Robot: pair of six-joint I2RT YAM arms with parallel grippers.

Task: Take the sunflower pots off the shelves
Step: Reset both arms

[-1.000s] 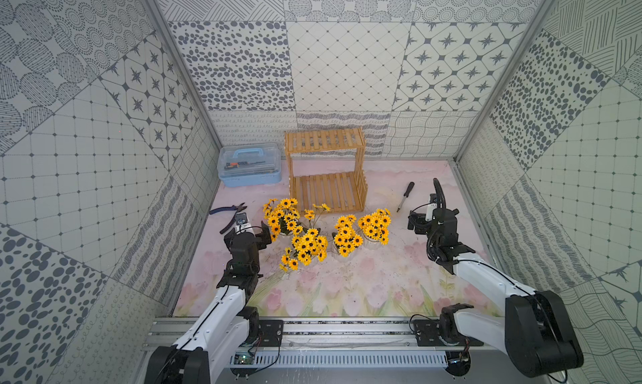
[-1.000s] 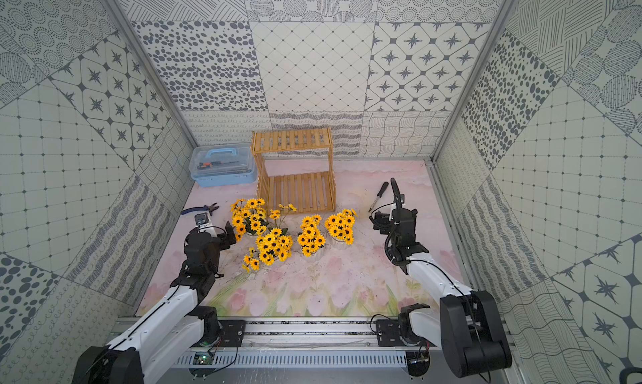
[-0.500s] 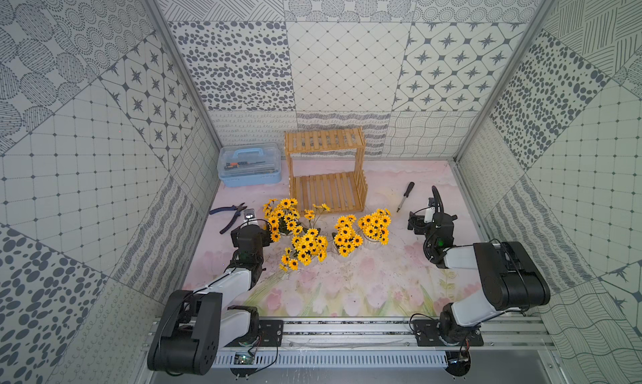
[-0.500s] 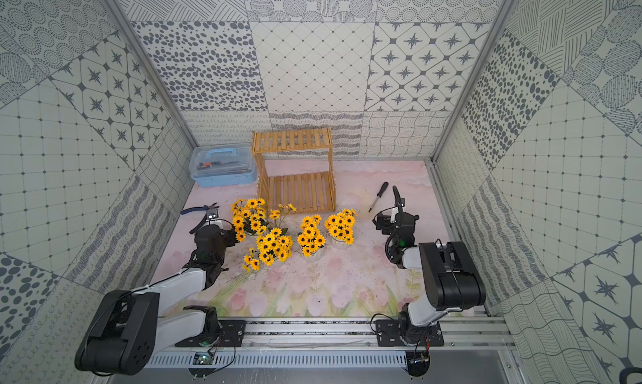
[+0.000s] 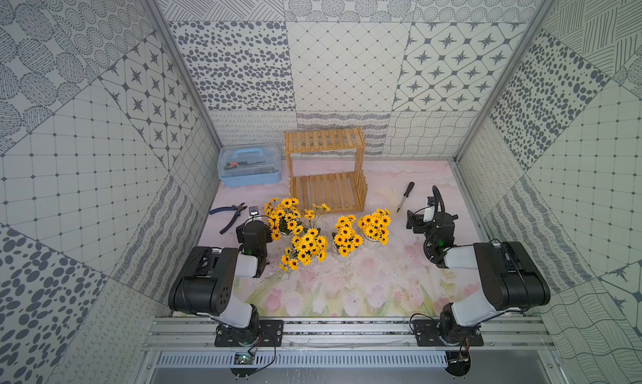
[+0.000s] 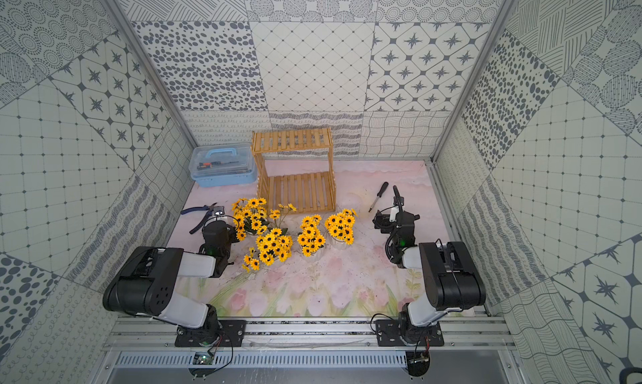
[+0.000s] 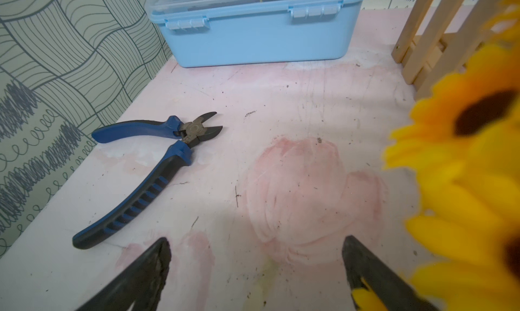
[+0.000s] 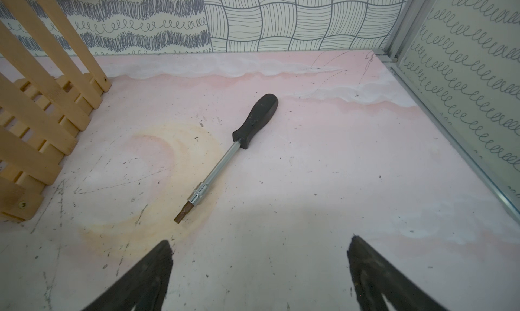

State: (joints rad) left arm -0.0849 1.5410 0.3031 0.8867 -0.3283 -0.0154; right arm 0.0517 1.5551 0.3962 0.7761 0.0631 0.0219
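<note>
The four sunflower pots [image 5: 373,226] are seen in both top views standing on the pink floral table [image 5: 347,288], all of them off the shelves [image 5: 326,191] and grouped in a loose row just in front of the lower slatted tier. The left gripper [image 7: 256,245] is held low over the table beside the pot nearest that arm, its jaws spread wide with nothing between them. In the left wrist view blurred yellow blossoms are crowded close to one finger [image 7: 374,270], though whether it is touched by them cannot be told. Blue-handled cutters [image 7: 157,166] are laid flat on the table ahead of this gripper, and a blue toolbox [image 7: 253,36] with a clear lid is set by the back wall beside the shelves. The right gripper [image 8: 259,242] is likewise spread fully apart and empty, positioned well apart from the pots and pointed towards a black-handled screwdriver [image 8: 239,146] that is laid on the table ahead of it, near the side of the shelves
</note>
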